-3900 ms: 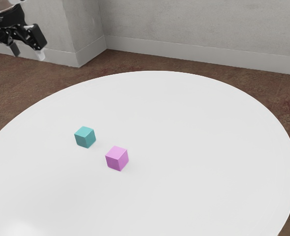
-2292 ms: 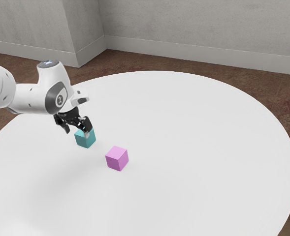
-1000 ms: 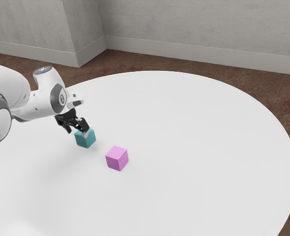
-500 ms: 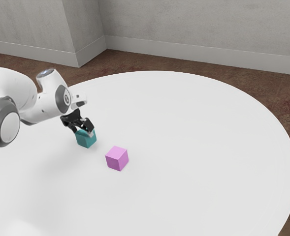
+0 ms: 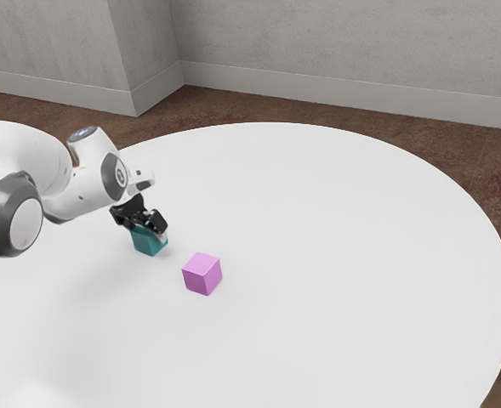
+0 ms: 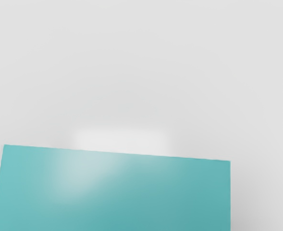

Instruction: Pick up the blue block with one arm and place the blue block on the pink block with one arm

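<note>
Lighting bright, diffuse, even. The table (image 5: 335,255) reads near washed-out; shadows faint, soft-edged. The blue block (image 6: 112,192) carries a pale sheen toward 10 o'clock on its face.

Black two-finger pincer (image 5: 145,223) is down over the small teal-blue cube (image 5: 151,245), clamping it on the round white table (image 5: 335,255). The pink cube (image 5: 202,274) lies near the pincer, toward the exterior view's right and front, apart.
</note>
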{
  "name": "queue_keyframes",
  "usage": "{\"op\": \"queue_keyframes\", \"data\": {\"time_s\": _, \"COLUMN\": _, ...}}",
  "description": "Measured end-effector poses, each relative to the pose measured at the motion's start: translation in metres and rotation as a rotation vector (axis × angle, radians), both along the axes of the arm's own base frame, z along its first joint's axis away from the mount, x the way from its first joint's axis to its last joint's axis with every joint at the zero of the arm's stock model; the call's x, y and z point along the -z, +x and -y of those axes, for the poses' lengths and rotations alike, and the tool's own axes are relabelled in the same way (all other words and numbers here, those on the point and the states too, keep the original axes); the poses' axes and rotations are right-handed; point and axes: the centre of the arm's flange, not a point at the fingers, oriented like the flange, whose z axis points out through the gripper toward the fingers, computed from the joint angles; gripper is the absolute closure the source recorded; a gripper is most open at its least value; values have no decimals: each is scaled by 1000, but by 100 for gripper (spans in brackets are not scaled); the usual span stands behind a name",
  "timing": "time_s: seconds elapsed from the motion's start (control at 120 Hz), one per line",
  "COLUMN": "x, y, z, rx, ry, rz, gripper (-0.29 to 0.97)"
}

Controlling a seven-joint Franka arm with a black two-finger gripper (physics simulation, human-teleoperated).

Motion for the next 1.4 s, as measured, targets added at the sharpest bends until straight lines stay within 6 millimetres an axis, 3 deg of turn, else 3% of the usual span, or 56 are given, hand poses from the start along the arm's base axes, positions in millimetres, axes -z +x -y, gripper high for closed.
{"op": "queue_keyframes", "data": {"time_s": 0.117, "x": 2, "y": -1, "z": 0, "rx": -2, "ry": -16, "rz": 0, "gripper": 1}}
{"op": "queue_keyframes", "data": {"time_s": 0.275, "x": 2, "y": -1, "z": -1, "rx": -3, "ry": -20, "rz": -1, "gripper": 28}}
{"op": "queue_keyframes", "data": {"time_s": 0.383, "x": -10, "y": -3, "z": 0, "rx": -6, "ry": -18, "rz": 11, "gripper": 37}}
{"op": "queue_keyframes", "data": {"time_s": 0.45, "x": -39, "y": -21, "z": 25, "rx": -1, "ry": -43, "rz": 22, "gripper": 39}}
{"op": "queue_keyframes", "data": {"time_s": 0.575, "x": -80, "y": -85, "z": 80, "rx": -9, "ry": -100, "rz": 16, "gripper": 39}}
{"op": "queue_keyframes", "data": {"time_s": 0.642, "x": -96, "y": -96, "z": 102, "rx": 16, "ry": -70, "rz": 16, "gripper": 39}}
{"op": "queue_keyframes", "data": {"time_s": 0.767, "x": -105, "y": -96, "z": 148, "rx": 40, "ry": -37, "rz": 8, "gripper": 39}}
{"op": "queue_keyframes", "data": {"time_s": 0.85, "x": -107, "y": -94, "z": 163, "rx": 15, "ry": -32, "rz": 1, "gripper": 40}}
{"op": "queue_keyframes", "data": {"time_s": 1.133, "x": -95, "y": -70, "z": 191, "rx": -78, "ry": -14, "rz": -23, "gripper": 39}}
{"op": "queue_keyframes", "data": {"time_s": 1.4, "x": -87, "y": -60, "z": 193, "rx": -110, "ry": 48, "rz": -38, "gripper": 39}}
